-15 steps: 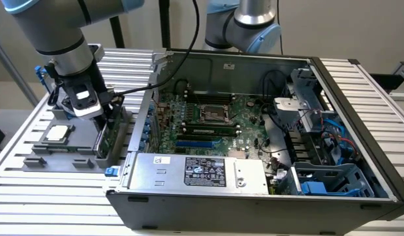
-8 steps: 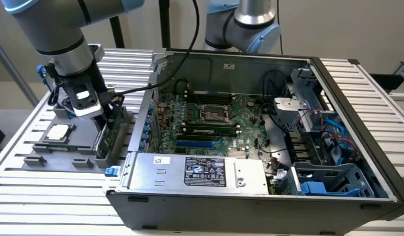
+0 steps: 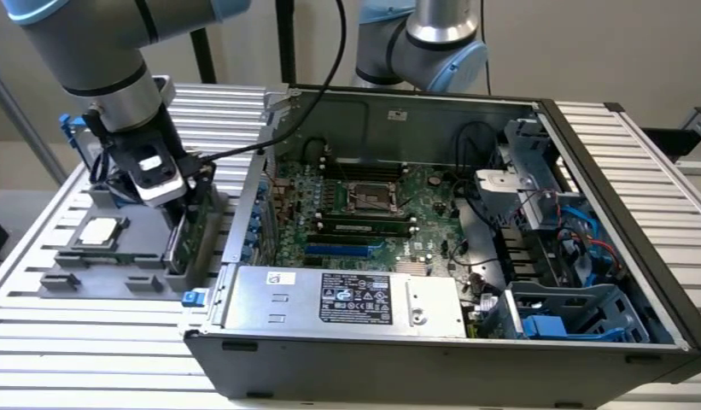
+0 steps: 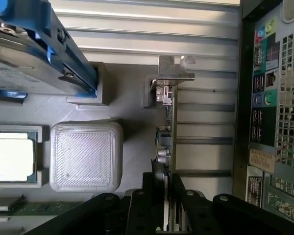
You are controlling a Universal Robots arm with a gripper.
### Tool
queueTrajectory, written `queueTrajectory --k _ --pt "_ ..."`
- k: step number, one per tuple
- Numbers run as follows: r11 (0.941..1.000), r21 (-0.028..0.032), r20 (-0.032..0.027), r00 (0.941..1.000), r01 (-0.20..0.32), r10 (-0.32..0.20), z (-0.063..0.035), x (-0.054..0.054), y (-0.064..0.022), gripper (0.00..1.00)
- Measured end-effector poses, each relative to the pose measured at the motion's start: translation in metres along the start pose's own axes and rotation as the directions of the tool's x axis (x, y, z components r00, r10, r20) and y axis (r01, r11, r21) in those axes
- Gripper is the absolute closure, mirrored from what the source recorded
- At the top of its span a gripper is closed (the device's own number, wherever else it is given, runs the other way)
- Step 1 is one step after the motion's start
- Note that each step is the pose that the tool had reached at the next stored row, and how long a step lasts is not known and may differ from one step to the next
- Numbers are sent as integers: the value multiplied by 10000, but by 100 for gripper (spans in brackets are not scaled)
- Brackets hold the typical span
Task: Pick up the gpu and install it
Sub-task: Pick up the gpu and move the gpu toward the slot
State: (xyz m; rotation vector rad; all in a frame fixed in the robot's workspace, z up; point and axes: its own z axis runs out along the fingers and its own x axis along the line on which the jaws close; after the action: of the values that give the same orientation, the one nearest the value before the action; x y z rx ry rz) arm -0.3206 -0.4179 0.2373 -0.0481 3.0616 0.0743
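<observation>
Exterior view: the gripper [image 3: 182, 205] hangs straight down over the grey holder tray [image 3: 111, 278], which sits at 9 o'clock of the open computer case [image 3: 623, 282]. The gpu [image 3: 189, 243] stands on edge in the tray's slot, I judge so that its faces are offered for a top-down pinch. A processor [image 3: 100, 231] lies flat at 9 o'clock of the card. The case wall rises just beside the slot at 3 o'clock, and the motherboard [image 3: 362, 184] lies beyond it. Wrist view: the gpu [image 4: 167, 132] runs edge-on, its silver bracket [image 4: 174, 73] at the far end. The fingers [image 4: 154, 196] press on both faces, so I read the gripper [image 4: 166, 188] as clamped on the card, which sits in its slot. The blue-framed hard drive [image 4: 34, 63] and a square block [image 4: 85, 155] stand apart from it, while the case's rear panel [image 4: 269, 98] crowds the other side.
</observation>
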Motion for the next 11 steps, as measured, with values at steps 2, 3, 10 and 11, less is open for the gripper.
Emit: queueTrajectory --k 2,3,10,11 --pt "10000 -3 -2 10000 38 -38 0 0 -4 100" --pt "10000 -3 -3 10000 39 -39 0 -1 -7 100" --pt "10000 -3 -2 10000 38 -38 0 -2 -11 100" --pt "10000 -3 -2 10000 39 -39 0 -2 -11 100"
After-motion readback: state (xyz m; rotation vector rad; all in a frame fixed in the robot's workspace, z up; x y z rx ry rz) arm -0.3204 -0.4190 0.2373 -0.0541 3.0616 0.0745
